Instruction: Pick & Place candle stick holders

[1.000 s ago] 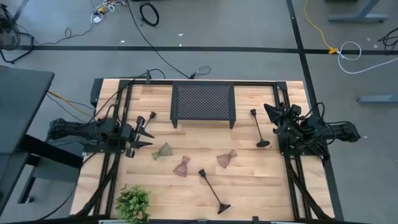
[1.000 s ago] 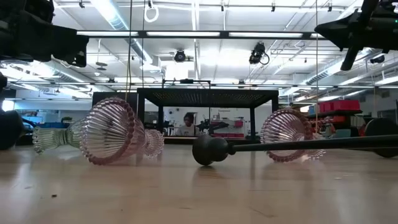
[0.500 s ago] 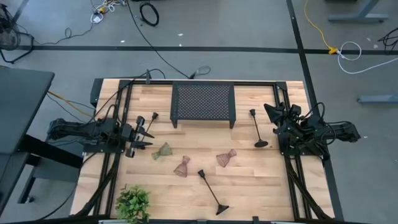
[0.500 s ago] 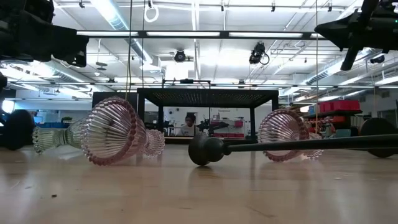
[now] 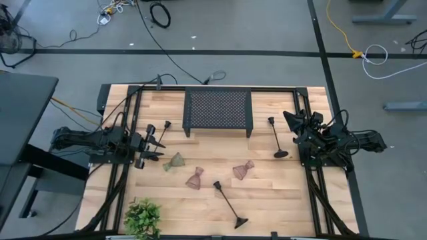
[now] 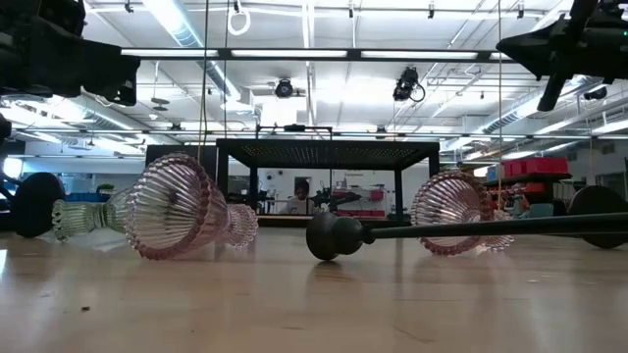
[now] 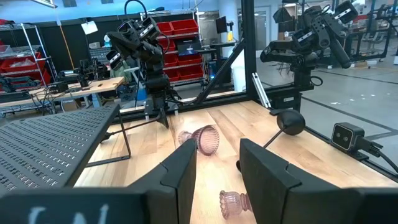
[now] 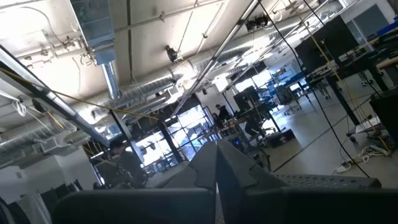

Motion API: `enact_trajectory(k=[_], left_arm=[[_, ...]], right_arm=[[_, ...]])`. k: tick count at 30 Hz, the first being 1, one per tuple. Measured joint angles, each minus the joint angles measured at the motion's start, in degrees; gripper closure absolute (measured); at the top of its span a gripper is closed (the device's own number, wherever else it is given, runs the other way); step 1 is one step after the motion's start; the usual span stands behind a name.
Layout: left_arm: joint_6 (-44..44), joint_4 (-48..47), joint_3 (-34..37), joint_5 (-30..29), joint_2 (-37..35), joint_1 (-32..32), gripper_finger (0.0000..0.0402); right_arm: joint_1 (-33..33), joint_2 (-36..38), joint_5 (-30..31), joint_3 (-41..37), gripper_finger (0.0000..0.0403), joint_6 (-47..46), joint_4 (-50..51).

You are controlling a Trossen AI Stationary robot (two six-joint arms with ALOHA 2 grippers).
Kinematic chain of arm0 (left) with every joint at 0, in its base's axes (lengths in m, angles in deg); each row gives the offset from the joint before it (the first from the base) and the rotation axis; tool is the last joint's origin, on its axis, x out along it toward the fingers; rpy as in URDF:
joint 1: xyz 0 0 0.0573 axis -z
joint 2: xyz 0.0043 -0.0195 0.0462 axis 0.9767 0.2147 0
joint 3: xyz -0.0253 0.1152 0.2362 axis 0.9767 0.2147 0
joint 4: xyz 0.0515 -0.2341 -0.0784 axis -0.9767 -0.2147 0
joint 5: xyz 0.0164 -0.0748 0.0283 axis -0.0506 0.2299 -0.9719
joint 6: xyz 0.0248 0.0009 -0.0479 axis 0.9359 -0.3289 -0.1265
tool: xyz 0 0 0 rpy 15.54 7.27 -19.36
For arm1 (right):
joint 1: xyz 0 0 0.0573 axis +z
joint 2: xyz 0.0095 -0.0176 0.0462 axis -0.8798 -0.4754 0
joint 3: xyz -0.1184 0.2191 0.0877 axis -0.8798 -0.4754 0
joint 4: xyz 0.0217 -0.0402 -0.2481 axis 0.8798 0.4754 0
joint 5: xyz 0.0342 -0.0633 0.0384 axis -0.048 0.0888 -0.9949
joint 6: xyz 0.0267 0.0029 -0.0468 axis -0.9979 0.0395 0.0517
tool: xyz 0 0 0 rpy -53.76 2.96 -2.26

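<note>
Three black candle stick holders lie on their sides on the table: one at the left [image 5: 157, 126], just beyond my left gripper, one at the right [image 5: 276, 137] beside my right gripper, and one near the front [image 5: 227, 204]. Three glass holders lie between them: a greenish one [image 5: 175, 161] and two pink ones [image 5: 195, 178] [image 5: 243, 169]. My left gripper [image 5: 159, 146] is open and empty, level, pointing toward the table's right edge. My right gripper [image 5: 289, 119] is shut and empty at the right edge.
A black mesh rack [image 5: 218, 110] stands at the far middle of the table. A green leafy plant [image 5: 143, 217] sits at the near left corner. Black frame rails [image 5: 125, 173] run along both side edges. There is bare wood between the rack and the glass holders.
Both arms have kept still. In the low view the lying holders have rocked slightly: the left black holder's round foot has crept in from the left edge, and the front holder's cup end has shifted a little left, then back right.
</note>
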Motion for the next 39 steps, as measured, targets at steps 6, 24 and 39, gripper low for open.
enact_trajectory(k=[6, 24, 39], left_arm=[[0.0, 0.0, 0.01, 0.0, 0.0, -0.01, 0.0275], [-0.16, 3.77, 0.02, -0.28, 0.0, -0.02, 0.0275], [-28.94, -29.32, -17.18, -35.43, 8.65, -0.04, 0.0275]], right_arm=[[0.0, 0.0, -0.01, 0.0, 0.0395, -0.01, 0.01], [0.01, 0.0, -0.02, 0.0, 0.0395, 0.0, 0.02], [0.0, -0.01, 0.0, -0.01, 0.0395, -0.01, 0.01]])
